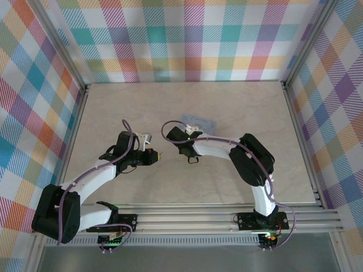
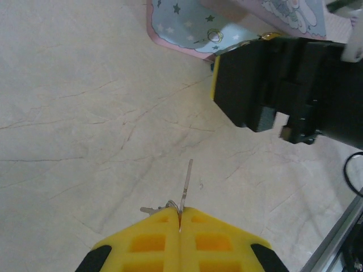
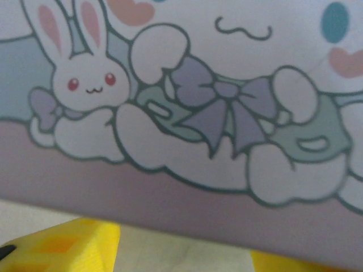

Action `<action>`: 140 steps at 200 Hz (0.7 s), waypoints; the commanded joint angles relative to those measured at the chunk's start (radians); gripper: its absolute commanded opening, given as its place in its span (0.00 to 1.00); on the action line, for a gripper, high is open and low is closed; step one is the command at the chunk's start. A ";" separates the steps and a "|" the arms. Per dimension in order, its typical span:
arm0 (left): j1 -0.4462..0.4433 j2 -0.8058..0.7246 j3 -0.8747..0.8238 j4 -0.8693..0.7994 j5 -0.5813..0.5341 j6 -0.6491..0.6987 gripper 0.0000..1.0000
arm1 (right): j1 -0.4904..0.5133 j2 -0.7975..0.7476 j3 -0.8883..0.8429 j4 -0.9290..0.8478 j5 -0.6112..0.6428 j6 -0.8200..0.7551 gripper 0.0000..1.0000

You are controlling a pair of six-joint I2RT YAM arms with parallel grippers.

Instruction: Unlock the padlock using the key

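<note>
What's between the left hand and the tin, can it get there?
Probably yes: bare table lies between the left hand, shut on the key, and the tin; the right hand crowds its far part.

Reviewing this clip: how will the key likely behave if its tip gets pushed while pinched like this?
The key looks thin and metallic, so probably stiff and very light. Only its head end sits between the left gripper's shut fingertips, blade sticking out, so a sideways push might pivot it. Smooth metal may also slip.
</note>
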 commanded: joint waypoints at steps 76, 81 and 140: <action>-0.149 -0.173 -0.120 0.278 -0.150 0.115 0.00 | -0.021 -0.336 -0.035 -0.058 -0.361 0.081 0.58; -0.164 -0.187 -0.127 0.294 -0.181 0.128 0.00 | -0.021 -0.355 -0.033 -0.059 -0.394 0.092 0.57; -0.265 -0.210 -0.083 0.372 -0.342 0.279 0.00 | -0.020 -0.400 -0.012 0.008 -0.604 0.266 0.47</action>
